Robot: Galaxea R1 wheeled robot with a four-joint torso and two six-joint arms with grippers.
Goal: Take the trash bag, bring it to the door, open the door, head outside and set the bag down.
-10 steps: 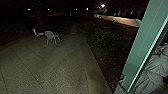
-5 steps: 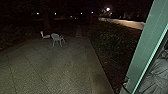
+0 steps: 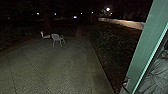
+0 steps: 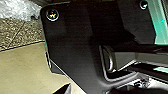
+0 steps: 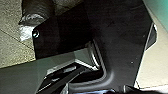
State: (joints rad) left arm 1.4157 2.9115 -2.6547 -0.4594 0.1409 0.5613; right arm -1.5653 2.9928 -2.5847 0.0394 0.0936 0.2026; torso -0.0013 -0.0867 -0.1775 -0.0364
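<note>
Crumpled, shiny clear plastic, which looks like the trash bag, lies over speckled paving in the left wrist view; what holds it, if anything, is hidden. A green door or frame post slants down the right side of the head view, with a dark curved handle low on its edge. Green framing also shows in the right wrist view. The robot's dark plates hide much around both grippers, and how the grippers stand cannot be made out.
Outside is a paved yard with pale chairs, bordered by a dark hedge. Grey folded fabric shows beyond the post. A dark crinkled shape with a pale end stands on the paving; I cannot tell what it is.
The head camera turned slightly left, then nearly stopped. A distant light in the dark has grown brighter.
</note>
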